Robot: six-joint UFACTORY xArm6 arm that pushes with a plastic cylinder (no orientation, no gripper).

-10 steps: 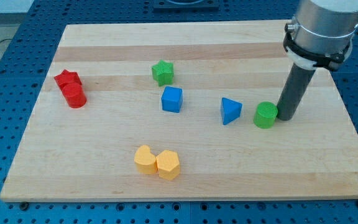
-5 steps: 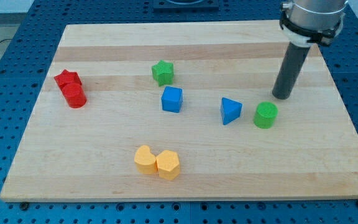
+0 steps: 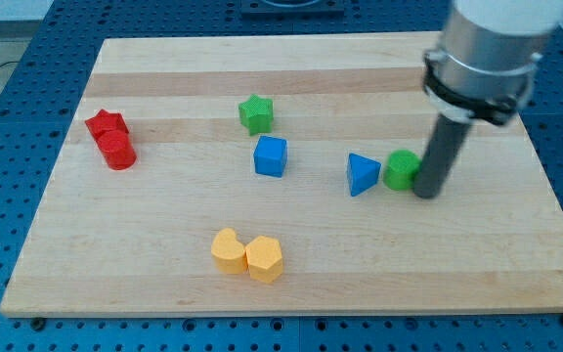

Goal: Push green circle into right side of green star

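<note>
The green circle (image 3: pixel 400 169) sits right of the board's middle, touching or nearly touching the blue triangle (image 3: pixel 362 174) on its left. My tip (image 3: pixel 425 192) is pressed against the green circle's right side, slightly toward the view's bottom. The green star (image 3: pixel 256 113) lies well to the view's left and higher up, above the blue cube (image 3: pixel 271 155).
A red star (image 3: pixel 106 125) and a red cylinder (image 3: pixel 118 150) sit together at the view's left. Two yellow blocks (image 3: pixel 247 255) lie side by side near the view's bottom. The wooden board's (image 3: pixel 311 59) right edge is well to the right of my rod.
My tip swung up away from the green circle, then came back down at its right and pushed it left toward the blue triangle.
</note>
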